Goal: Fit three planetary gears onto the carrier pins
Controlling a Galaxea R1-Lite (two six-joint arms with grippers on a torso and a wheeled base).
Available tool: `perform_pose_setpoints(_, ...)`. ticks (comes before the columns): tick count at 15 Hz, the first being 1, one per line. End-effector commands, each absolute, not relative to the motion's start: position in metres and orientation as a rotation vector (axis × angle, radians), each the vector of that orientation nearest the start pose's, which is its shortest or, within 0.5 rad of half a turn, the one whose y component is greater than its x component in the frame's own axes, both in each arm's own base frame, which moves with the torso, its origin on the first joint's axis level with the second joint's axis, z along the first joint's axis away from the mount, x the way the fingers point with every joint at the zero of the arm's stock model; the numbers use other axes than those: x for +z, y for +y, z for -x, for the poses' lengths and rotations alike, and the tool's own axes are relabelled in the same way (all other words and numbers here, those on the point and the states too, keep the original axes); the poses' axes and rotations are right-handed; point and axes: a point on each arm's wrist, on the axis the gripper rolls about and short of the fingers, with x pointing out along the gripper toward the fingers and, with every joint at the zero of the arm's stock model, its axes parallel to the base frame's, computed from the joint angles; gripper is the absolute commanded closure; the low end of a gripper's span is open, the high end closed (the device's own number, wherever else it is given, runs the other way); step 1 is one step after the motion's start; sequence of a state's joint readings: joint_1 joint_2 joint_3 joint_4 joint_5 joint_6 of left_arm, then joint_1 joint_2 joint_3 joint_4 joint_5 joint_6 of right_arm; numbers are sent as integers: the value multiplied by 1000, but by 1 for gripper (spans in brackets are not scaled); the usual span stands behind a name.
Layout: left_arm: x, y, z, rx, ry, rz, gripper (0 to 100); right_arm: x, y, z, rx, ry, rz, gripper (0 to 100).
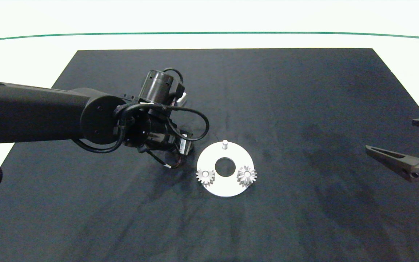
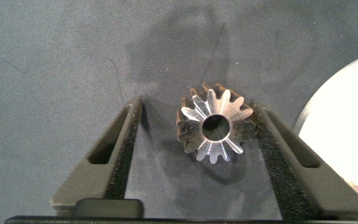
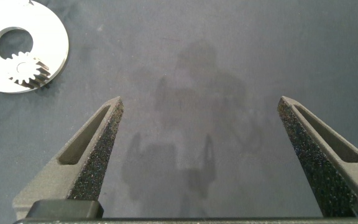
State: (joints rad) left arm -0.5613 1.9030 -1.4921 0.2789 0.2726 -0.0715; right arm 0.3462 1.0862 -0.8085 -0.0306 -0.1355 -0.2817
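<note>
1. Looking down from the head view, the flat white ring-shaped carrier disc (image 1: 225, 183) on the black cloth mat (image 1: 304, 109) carries two small silvery toothed metal gears (image 1: 205, 176) (image 1: 246, 175) seated on its near pins; the far short white pin (image 1: 225, 144) stands bare. Two of three look done. The left arm's wrist hangs just beside the disc; the right gripper (image 1: 395, 143) sits well apart from it.
2. At the left wrist, the left gripper (image 2: 197, 134) brackets the third silvery gear (image 2: 216, 126) lying on the mat beside the disc: one finger touches its teeth, the other stands clear, so no clamp yet.
3. At the right wrist, the right gripper's grey fingers (image 3: 95, 146) stand wide apart, empty, far from the disc.
</note>
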Motion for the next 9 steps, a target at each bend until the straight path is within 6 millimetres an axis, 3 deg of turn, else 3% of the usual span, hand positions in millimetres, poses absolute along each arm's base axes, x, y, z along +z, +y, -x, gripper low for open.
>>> perform_pose_setpoints(1,219,-189,-313,-252,640,-210,38,265,48,-141,242,211,341,0)
perform_pose_setpoints(9,221,-188,-312,-250,635,-208,55,265,48,-141,242,211,341,0)
